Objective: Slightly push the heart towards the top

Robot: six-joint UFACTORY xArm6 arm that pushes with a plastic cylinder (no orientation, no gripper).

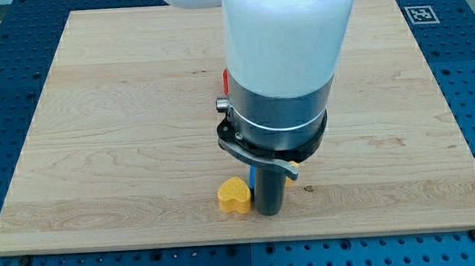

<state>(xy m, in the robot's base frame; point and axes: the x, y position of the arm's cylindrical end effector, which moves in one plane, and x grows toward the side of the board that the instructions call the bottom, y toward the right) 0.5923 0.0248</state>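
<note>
Tool first: my tip (pixel 269 212) is a bare rod gripping nothing, standing just right of the yellow heart (pixel 233 195) near the surface (pixel 98 116) bottom edge. Pushing from here risks sliding it sideways, not up. Count: one heart, one red block (pixel 226 80), a blue sliver (pixel 252 178), another yellow piece partly hidden.
</note>
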